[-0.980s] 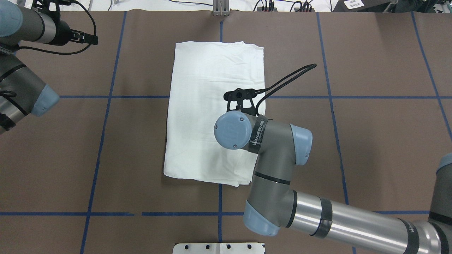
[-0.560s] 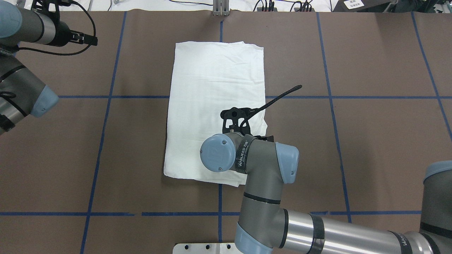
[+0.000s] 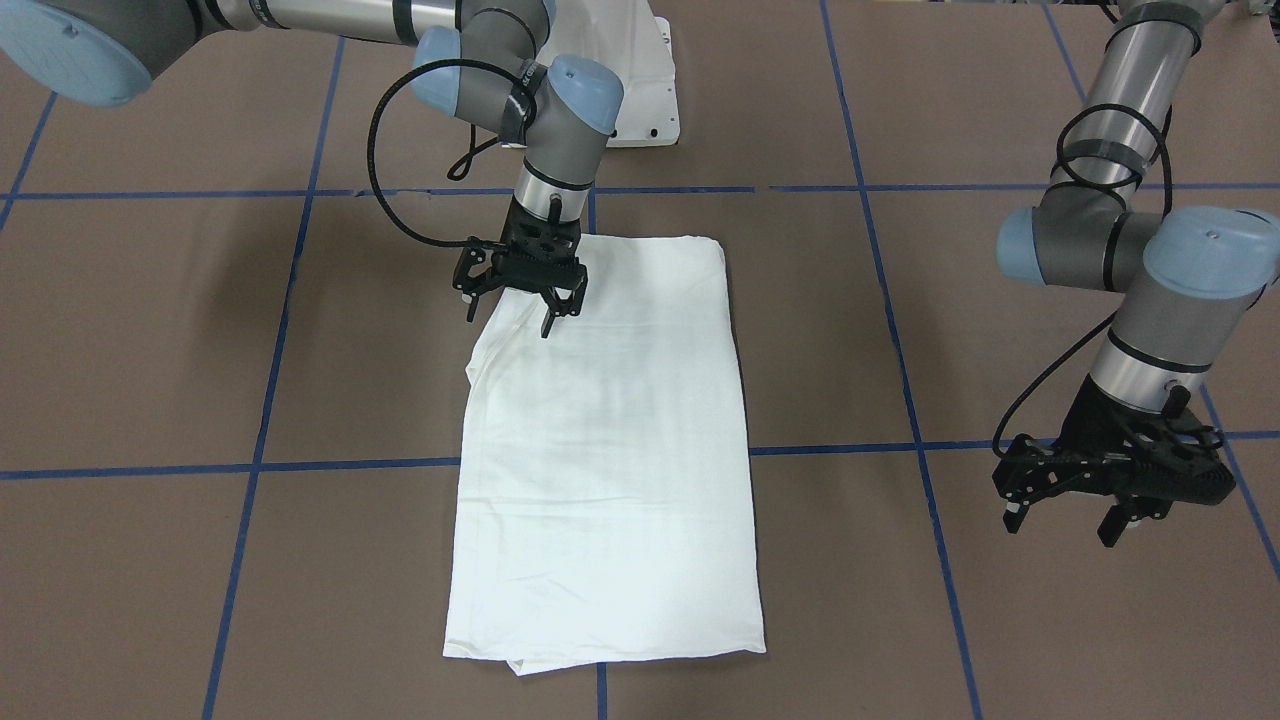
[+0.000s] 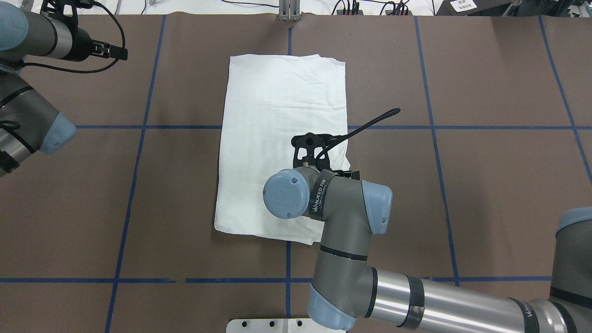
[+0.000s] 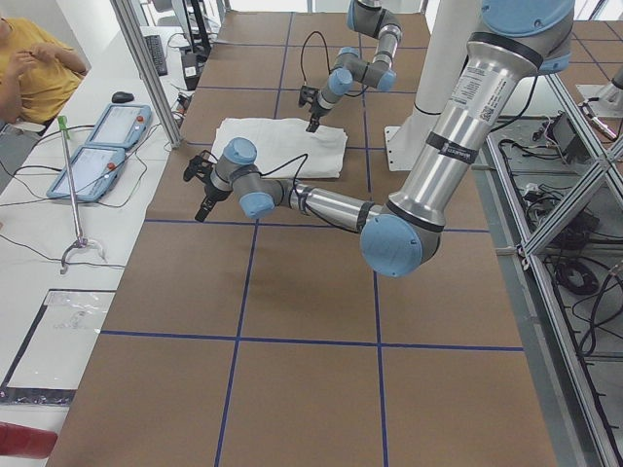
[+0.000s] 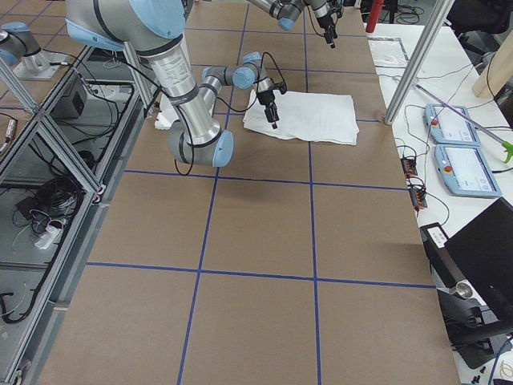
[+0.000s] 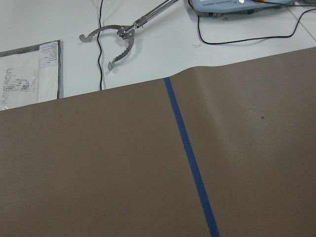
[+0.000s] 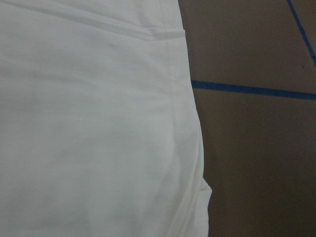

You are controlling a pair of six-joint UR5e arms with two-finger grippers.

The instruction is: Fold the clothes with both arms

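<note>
Right gripper (image 3: 508, 320) hangs with jaws spread, holding nothing, over the T-shirt (image 3: 610, 450) at its robot-side corner on the robot's right. One finger is past the cloth edge, the other over the cloth.

Left gripper (image 3: 1060, 530) is also spread and empty, well apart over bare table (image 3: 150, 350).

My read: a corner pinch is coming, for a fold lengthwise. To do it well:
- go down square and catch every layer at that edge
- bring the left gripper to the matching corner so both ends lift level

The T-shirt lies flat mid-table as a long white rectangle. No print or collar shows. The edge by the right gripper is slightly rumpled, and an under-layer peeks out at the far end.
</note>
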